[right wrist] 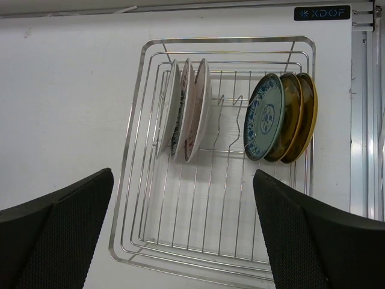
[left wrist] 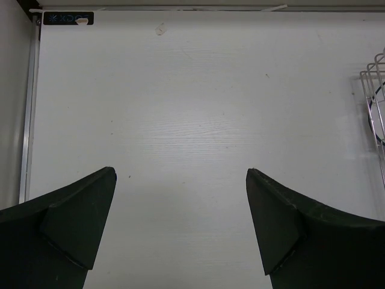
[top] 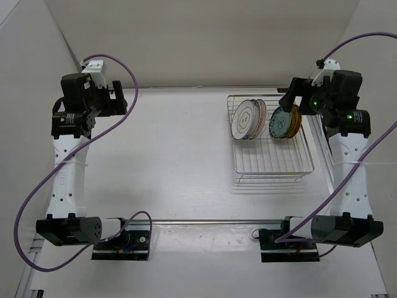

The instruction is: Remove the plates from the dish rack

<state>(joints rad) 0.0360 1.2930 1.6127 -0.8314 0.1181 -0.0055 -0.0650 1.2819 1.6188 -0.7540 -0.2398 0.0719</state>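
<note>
The chrome wire dish rack stands at the right of the table. Several plates stand on edge in its far half: three white patterned ones on the left, a teal one and two golden-yellow ones on the right. In the right wrist view the white plates, teal plate and golden plates lean in the rack. My right gripper is open and empty, high above the rack, at its far right corner. My left gripper is open and empty over bare table, far left.
The rack's near half holds only bare wire bars. A rack corner shows at the right edge of the left wrist view. Aluminium rails run along the table's sides, with white walls around. Purple cables loop beside both arms.
</note>
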